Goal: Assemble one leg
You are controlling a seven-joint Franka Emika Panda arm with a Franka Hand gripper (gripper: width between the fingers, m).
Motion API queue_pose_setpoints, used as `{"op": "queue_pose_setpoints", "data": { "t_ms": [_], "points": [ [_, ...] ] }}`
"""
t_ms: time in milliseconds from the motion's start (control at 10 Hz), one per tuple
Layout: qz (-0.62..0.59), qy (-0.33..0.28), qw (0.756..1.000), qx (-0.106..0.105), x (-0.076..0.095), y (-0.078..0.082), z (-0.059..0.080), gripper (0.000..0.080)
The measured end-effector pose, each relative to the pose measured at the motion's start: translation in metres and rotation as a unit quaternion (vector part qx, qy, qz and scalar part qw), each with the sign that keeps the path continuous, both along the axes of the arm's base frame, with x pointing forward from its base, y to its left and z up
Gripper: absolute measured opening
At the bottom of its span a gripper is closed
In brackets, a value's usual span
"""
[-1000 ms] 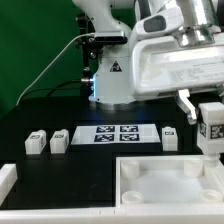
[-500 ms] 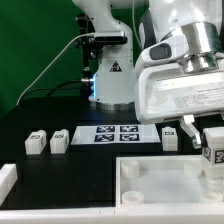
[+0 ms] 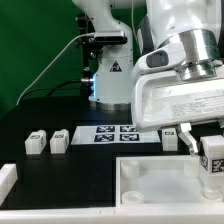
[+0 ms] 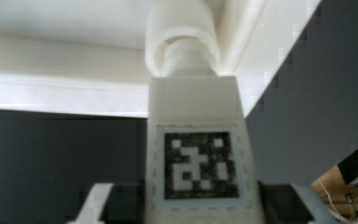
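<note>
My gripper (image 3: 211, 158) is shut on a leg (image 3: 213, 156), a small white block with a black-and-white tag, and holds it upright over the right front corner of the large white tray-like part (image 3: 160, 183). In the wrist view the held leg (image 4: 201, 130) fills the middle, tag facing the camera, with my fingers (image 4: 115, 205) on both sides; its tip points at a rounded recess (image 4: 185, 50) of the tray part. Three more legs lie on the black table: two at the exterior view's left (image 3: 36, 144) (image 3: 60, 141) and one (image 3: 169, 138) beside the marker board.
The marker board (image 3: 118, 134) lies flat at the table's middle. The robot base (image 3: 108, 70) stands behind it against a green backdrop. A white wall piece (image 3: 8, 178) sits at the front left edge.
My gripper has come down and slightly forward with the leg, closer to the tray part's right front corner. The other legs have not moved.
</note>
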State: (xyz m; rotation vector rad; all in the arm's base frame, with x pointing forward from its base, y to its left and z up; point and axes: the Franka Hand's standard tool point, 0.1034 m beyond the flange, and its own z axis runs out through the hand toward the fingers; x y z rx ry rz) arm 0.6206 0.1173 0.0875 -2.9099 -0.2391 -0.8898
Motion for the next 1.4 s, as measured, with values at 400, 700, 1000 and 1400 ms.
{"op": "queue_pose_setpoints", "data": {
  "t_ms": [400,700,1000,1400],
  "points": [
    [-0.003,-0.013,1.000,0.001,0.0011,-0.0002,-0.0061,0.0292],
    [-0.008,-0.010,1.000,0.003,0.0012,-0.0007,-0.0059,0.0296],
    [-0.007,-0.006,1.000,0.002,0.0001,-0.0007,-0.0077,0.0534],
    [-0.007,-0.006,1.000,0.002,-0.0002,-0.0008,-0.0081,0.0644]
  ]
}}
